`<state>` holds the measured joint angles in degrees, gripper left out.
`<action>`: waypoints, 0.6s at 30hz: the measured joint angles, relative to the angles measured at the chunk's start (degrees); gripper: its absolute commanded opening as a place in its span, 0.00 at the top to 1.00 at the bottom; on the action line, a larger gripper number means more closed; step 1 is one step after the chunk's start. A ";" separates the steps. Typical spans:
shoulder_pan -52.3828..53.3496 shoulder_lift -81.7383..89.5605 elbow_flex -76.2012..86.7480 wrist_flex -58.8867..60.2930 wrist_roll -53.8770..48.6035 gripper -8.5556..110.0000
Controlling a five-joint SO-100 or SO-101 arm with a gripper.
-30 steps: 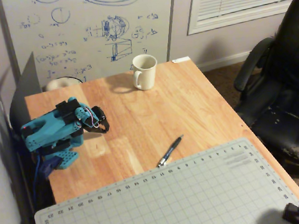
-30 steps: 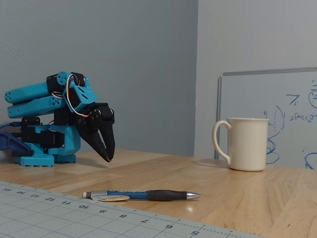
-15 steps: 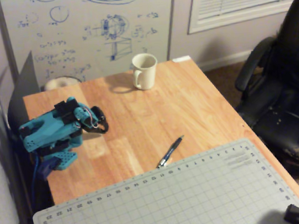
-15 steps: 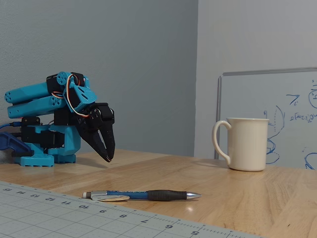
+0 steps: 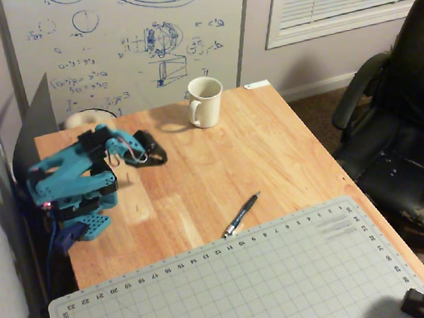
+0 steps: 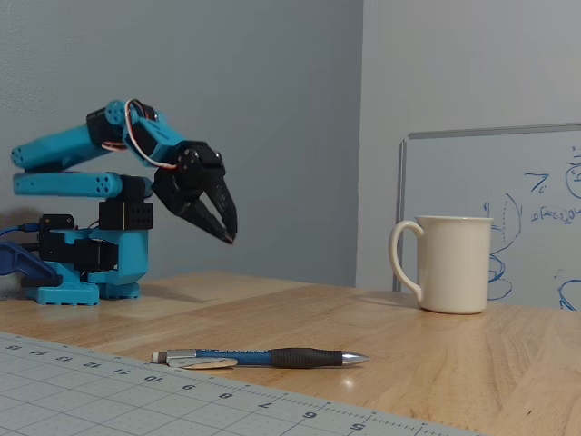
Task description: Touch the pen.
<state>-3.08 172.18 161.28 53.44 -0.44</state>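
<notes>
Overhead view shows a wooden bench with the blue arm standing at its left edge, folded back on itself. Its black gripper hangs above the wood, a little in from the far left corner, and touches nothing. In the fixed view the gripper points down and to the right, high above the bench top, with the two dark fingers lying close together, their tips almost meeting, and nothing between them. The pen lies flat near the middle of the bench, on the bare wood, with one end just at the far edge of the grey cutting mat that covers the near side. In the fixed view the pen shows a dark blue barrel, a black grip and a silvery tip turned to the right; it is well apart from the gripper. The mat has a printed ruler along its border, and the numbers 5 to 11 can be read there. A white mug stands at the far edge of the bench, upright, handle to the left. Behind it a whiteboard carries blue sketches and formulas, too small to read.
</notes>
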 measured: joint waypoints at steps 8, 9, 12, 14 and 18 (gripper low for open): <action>6.15 -36.12 -24.87 -5.62 0.00 0.92; 7.29 -40.43 -28.04 -5.80 0.00 0.92; 10.72 -51.33 -36.30 -5.80 0.00 0.92; 13.18 -57.66 -41.22 -5.80 0.00 0.92; 17.67 -68.55 -49.83 -5.80 0.00 0.92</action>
<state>14.59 103.62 111.45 47.64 -0.44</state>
